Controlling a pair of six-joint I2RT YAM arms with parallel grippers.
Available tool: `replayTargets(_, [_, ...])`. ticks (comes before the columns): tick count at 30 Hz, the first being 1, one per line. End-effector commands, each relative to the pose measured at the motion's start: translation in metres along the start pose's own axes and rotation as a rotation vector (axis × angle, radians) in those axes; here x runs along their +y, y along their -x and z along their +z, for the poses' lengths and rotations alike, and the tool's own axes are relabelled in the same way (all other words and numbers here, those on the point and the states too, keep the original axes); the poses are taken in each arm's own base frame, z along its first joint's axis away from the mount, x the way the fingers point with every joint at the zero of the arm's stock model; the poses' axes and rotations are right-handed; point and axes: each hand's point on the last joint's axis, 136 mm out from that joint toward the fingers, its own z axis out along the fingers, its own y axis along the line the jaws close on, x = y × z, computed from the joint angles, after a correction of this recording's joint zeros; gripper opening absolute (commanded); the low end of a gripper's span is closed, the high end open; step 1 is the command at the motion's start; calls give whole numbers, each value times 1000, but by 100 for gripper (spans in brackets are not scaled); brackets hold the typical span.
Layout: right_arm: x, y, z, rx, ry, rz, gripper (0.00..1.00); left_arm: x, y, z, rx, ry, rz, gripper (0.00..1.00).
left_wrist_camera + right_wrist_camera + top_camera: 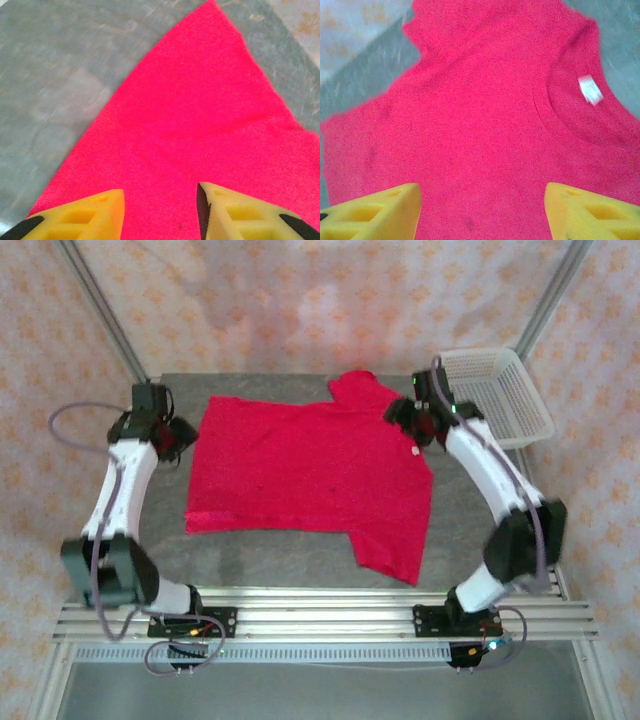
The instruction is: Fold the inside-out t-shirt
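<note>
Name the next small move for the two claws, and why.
Probably lower both and pinch the cloth. The t-shirt lies spread flat. The left claw hangs open over the end opposite the collar, and the right claw is open over the chest near the tag. Neither grips cloth yet.

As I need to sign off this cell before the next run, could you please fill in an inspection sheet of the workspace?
Surface: grey table, no spills seen.
Job's things: red t-shirt spread flat, unfolded, collar and pale tag toward the right arm.
Clutter: white basket at the far right corner.
Grippers: left gripper open over the shirt near its edge; right gripper open over the cloth near the collar; neither pinches cloth.
Cables: grey cable loops beside the left arm, clear of the shirt.
Surroundings: patterned backdrop, metal frame posts.
</note>
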Motion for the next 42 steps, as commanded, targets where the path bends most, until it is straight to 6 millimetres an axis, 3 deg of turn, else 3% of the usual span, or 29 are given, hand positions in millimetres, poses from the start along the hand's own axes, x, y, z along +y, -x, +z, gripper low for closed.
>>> replayTargets(1, [-70,-73,-1,52,-200,-28,65,79,-67,5,153,214,-2,41])
replayTargets(3, [-91,-106,-15,66,-226,-53,65,98,-84,2,149,218,-29,42])
replayTargets(5, [-112,-131,-25,86,-246,-57,65,103,-100,8,168,189,-62,42])
replayTargets(10, [-145,-156,-42,92,-263,-41,64,110,-139,46,327,180,-107,39])
replayTargets(12, [-151,-162,-43,100,-267,-42,64,111,-144,55,359,187,-113,38])
replayTargets(17, [-159,-176,-41,165,-292,-45,64,125,-134,58,297,265,-105,37])
replayTargets(26, [-173,-194,-46,242,-341,-24,60,147,-136,62,291,386,-100,34])
replayTargets(33, [-176,-203,-42,280,-351,-5,60,153,-151,87,322,383,-129,39])
replayTargets(37, [-180,-221,-37,340,-345,17,55,149,-151,94,337,368,-134,27])
replayTargets(42, [-188,-250,-31,427,-368,27,44,145,-139,84,296,362,-123,16])
